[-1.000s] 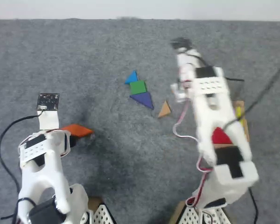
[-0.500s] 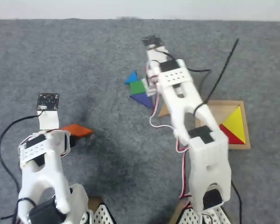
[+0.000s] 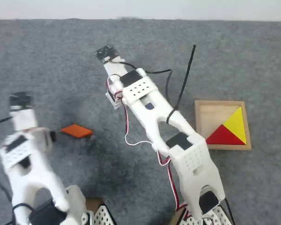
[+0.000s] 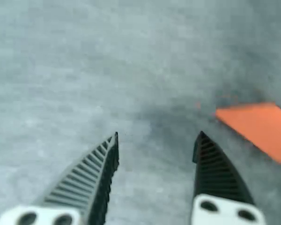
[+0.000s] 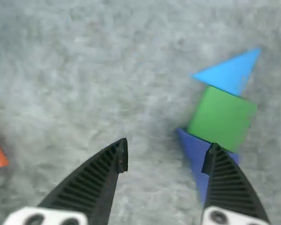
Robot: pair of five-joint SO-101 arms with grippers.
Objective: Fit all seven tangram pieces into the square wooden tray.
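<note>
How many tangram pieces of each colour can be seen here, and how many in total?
Orange piece: 1
Yellow piece: 1
Red piece: 1
Light blue piece: 1
Green piece: 1
Dark blue piece: 1
Total: 6

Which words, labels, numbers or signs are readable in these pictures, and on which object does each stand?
No text can be read. The wooden tray, the red triangle and yellow triangle in it, the orange piece, the blue triangle and the green square carry no print.
Any marks on the circuit board at an arm's wrist are too small to read.
</note>
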